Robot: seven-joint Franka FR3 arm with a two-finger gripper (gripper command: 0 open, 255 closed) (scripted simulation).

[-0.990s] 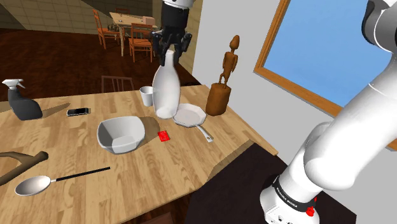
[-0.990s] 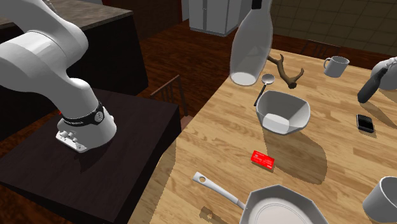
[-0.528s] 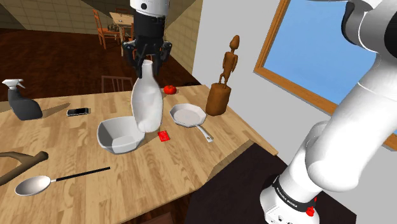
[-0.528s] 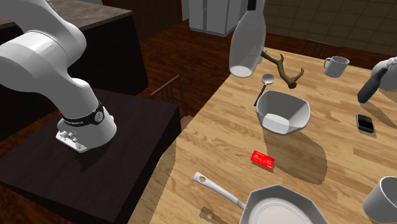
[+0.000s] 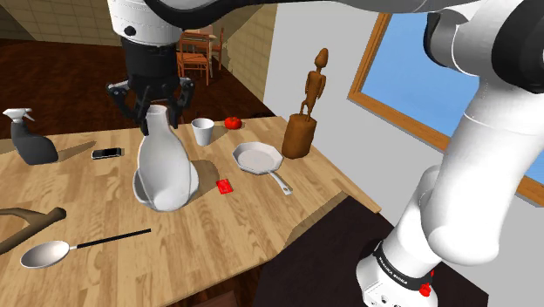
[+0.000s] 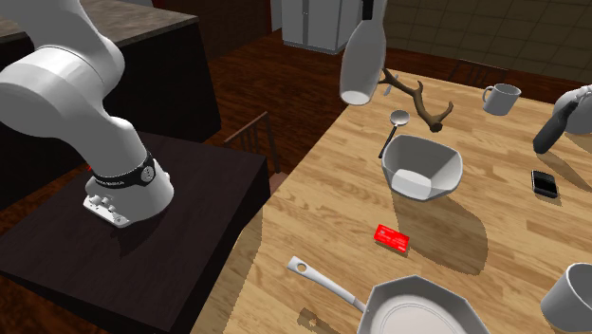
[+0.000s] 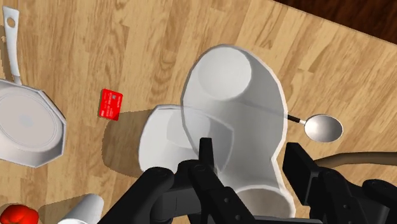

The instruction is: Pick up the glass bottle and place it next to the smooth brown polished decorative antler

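Reading the shoulder view from its left, a dark spray bottle stood at the far end of the wooden table. The brown antler lay nearer the front edge, with a spoon close by it. A black phone lay further in.

My gripper had its two fingers closed tight on the neck of the white bottle. The bottle hung neck-up in the air, clear of the table and above the white bowl. It was apart from the antler, not touching it.

To the right of the bottle stood a white cup. After that came a red card, a red tomato, a white pan and a wooden figure by the wall.
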